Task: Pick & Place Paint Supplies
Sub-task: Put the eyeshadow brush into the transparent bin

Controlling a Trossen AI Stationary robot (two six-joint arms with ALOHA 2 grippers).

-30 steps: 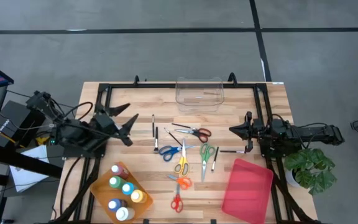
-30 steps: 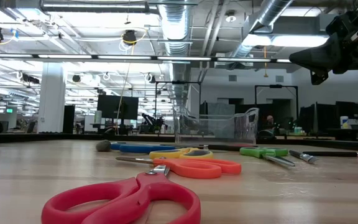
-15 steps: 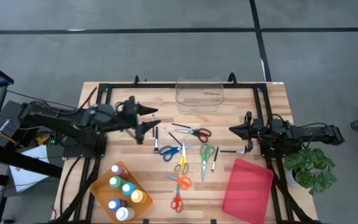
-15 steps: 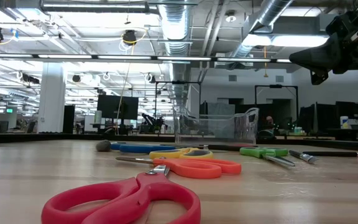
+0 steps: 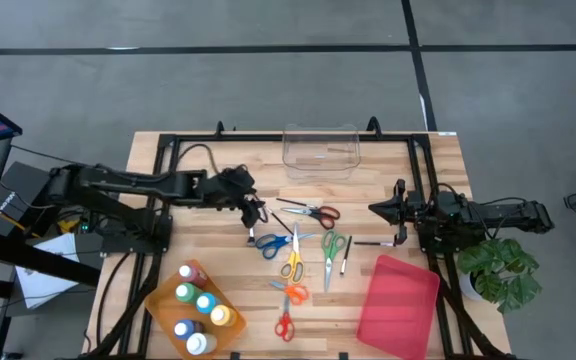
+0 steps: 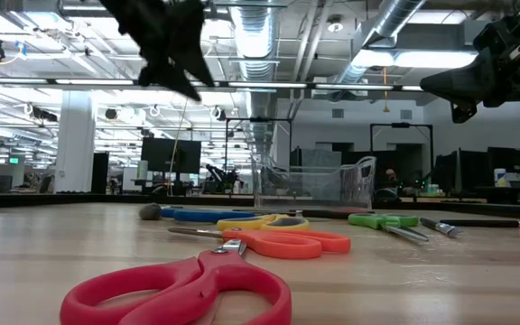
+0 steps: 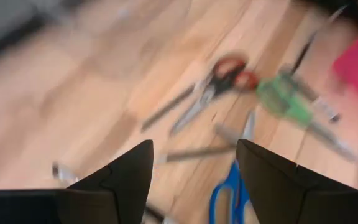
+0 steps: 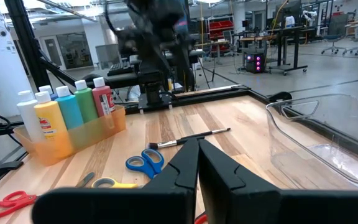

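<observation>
Approach step: the left gripper, jaws parted and empty, hovers left of frame centre over the thin dark brushes beside the scissors; next, descend and close; the right gripper, clenched empty, waits right of centre.

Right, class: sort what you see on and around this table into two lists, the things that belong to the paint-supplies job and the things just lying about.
Job:
- bottles in the orange holder
- scissors
- brushes
- clear bin
- red tray
- left claw, open over the brushes
- right claw, shut, waiting at the table's right

Lying about:
- plant
- papers
</observation>
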